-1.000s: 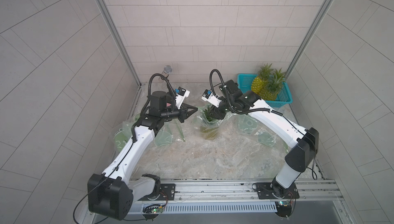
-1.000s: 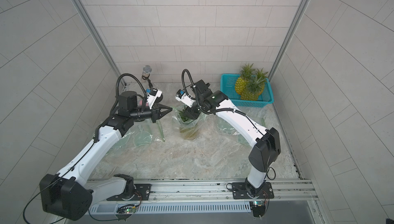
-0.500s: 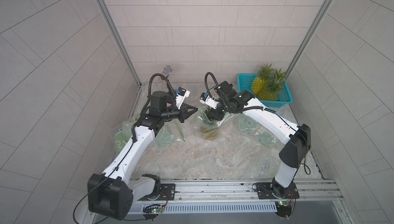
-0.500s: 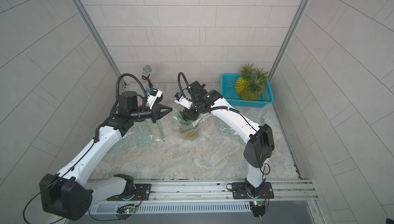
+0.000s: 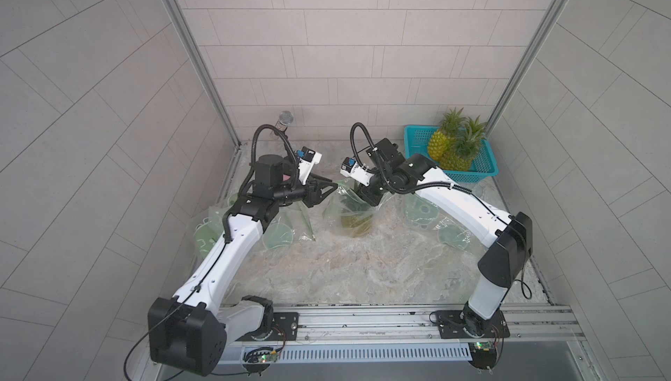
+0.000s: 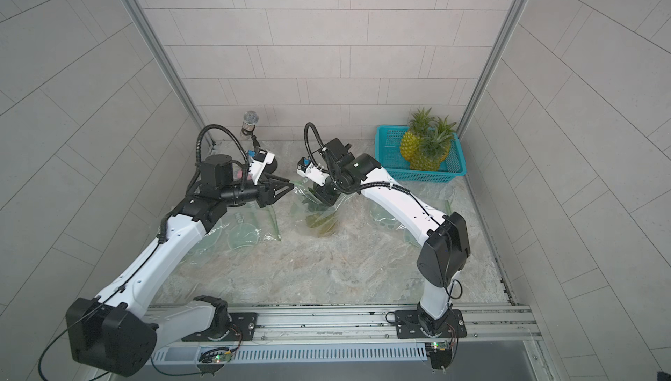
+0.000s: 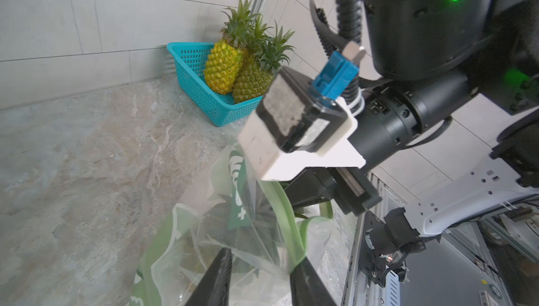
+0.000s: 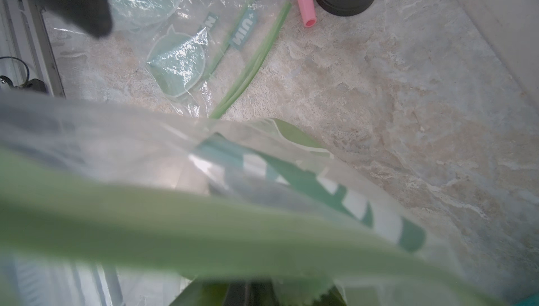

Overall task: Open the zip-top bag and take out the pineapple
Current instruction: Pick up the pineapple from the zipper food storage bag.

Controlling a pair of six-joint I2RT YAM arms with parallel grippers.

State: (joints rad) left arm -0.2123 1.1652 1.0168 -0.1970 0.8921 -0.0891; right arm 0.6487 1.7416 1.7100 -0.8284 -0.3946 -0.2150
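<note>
Your left end effector (image 7: 264,258) is right at the bag's mouth, its two black fingers (image 7: 221,272) spread. Clear film lies between them and the green zip strip (image 7: 287,223) runs against one of them, but I see no pinch there.

Your right end effector (image 5: 365,199) points down into the top of the zip-top bag (image 5: 343,212). Its tips are lost behind film and leaves, and its own wrist camera is smothered in plastic. I cannot tell whether it is spread or pressed together on anything.

On progress, the mouth reads as open to me. In the left wrist view the zip strip loops round with a gap between its two sides, so the opening step looks done.

The pineapple (image 5: 357,225) is inside the bag, which sits on the tabletop (image 5: 345,274) between your two arms, crown up toward the right end effector. You have yet to get a hold on it and lift it clear.

The bag is thin, glossy, crinkled film with teal print, and its zip strip is a stiffer pale-green band. The fruit shows a knobbly yellow-green rind and stiff, pointed leaves. I'd expect that soft film to cling and ride up with the fruit. The tabletop is marbled beige-grey and flat.

Further out, empty bags (image 5: 279,236) of the same kind lie flat on either side. In the far corner a teal perforated basket (image 5: 484,170) holds three more pineapples (image 5: 441,145).
</note>
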